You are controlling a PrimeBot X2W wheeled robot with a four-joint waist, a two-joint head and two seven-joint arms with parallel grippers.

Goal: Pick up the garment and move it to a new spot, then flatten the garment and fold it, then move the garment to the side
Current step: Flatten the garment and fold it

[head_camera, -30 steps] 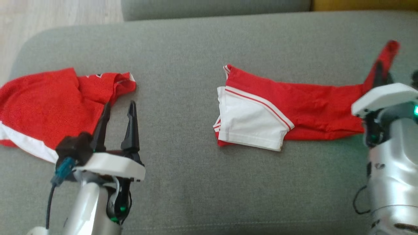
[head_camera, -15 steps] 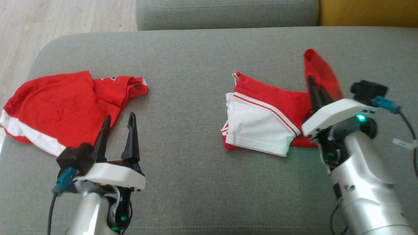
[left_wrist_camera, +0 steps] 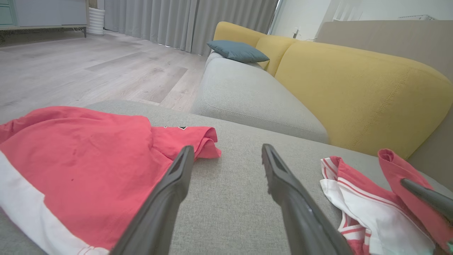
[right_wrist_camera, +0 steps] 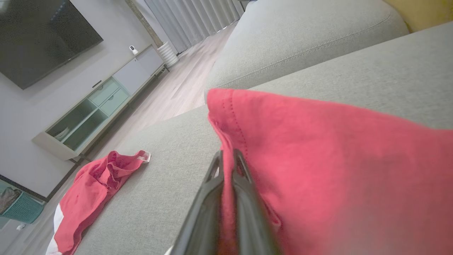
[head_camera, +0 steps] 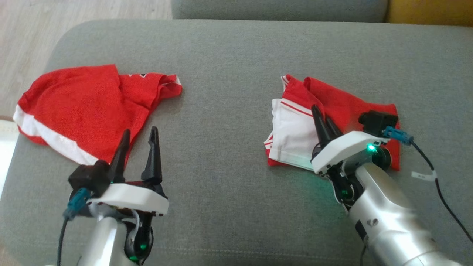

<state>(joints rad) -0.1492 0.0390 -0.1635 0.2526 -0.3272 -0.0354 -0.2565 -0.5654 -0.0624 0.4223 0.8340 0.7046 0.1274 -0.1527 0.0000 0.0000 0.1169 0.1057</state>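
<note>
There are two garments and two grippers. The garment [head_camera: 295, 131] of the task, red with a white panel and striped edges, lies in the right half of the head view on the grey sofa cushion [head_camera: 229, 74], doubled over itself. A second red garment [head_camera: 81, 107] with a white band lies crumpled at the left of that view, well apart from the first one.

For containers, a teal basket [right_wrist_camera: 19, 210] stands at the lower left edge of the right wrist view. Something is inside it, but I cannot tell what.

The right gripper [head_camera: 320, 112] has its jaws pressed together and pinches a red fold of the task garment; in the right wrist view the cloth passes between the two fingers [right_wrist_camera: 244, 198]. The left gripper [head_camera: 140, 129] has its jaws wide apart and holds nothing. It hangs over the bare cushion, with one finger just beside the edge of the second garment.
</note>
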